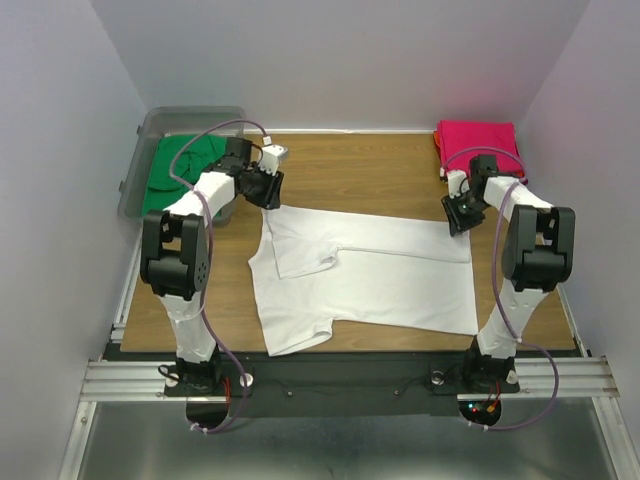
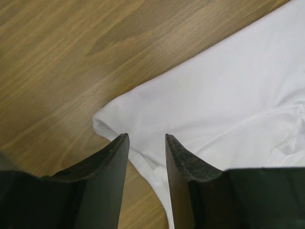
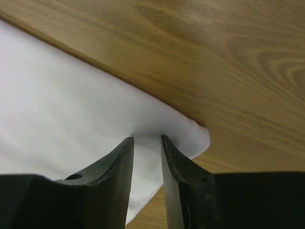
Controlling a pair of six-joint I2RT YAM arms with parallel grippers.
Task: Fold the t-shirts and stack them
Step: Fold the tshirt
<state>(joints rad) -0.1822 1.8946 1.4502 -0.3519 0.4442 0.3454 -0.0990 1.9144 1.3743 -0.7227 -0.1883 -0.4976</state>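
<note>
A white t-shirt [image 1: 370, 275] lies spread on the wooden table, its far side partly folded over. My left gripper [image 1: 271, 197] is at its far left corner; in the left wrist view the gripper [image 2: 147, 136] is open, with the shirt corner [image 2: 228, 95] between and under the fingertips. My right gripper [image 1: 458, 226] is at the far right corner; in the right wrist view the gripper [image 3: 147, 138] is open, tips resting on the cloth [image 3: 62, 105]. A folded magenta shirt [image 1: 478, 140] lies at the back right. A green shirt [image 1: 180, 165] lies in the bin. The red-orange shirt is out of view.
A clear grey plastic bin [image 1: 190, 112] stands at the back left corner, just behind my left arm. White walls close in the table on three sides. Bare wood [image 1: 360, 170] shows between the white shirt and the back wall.
</note>
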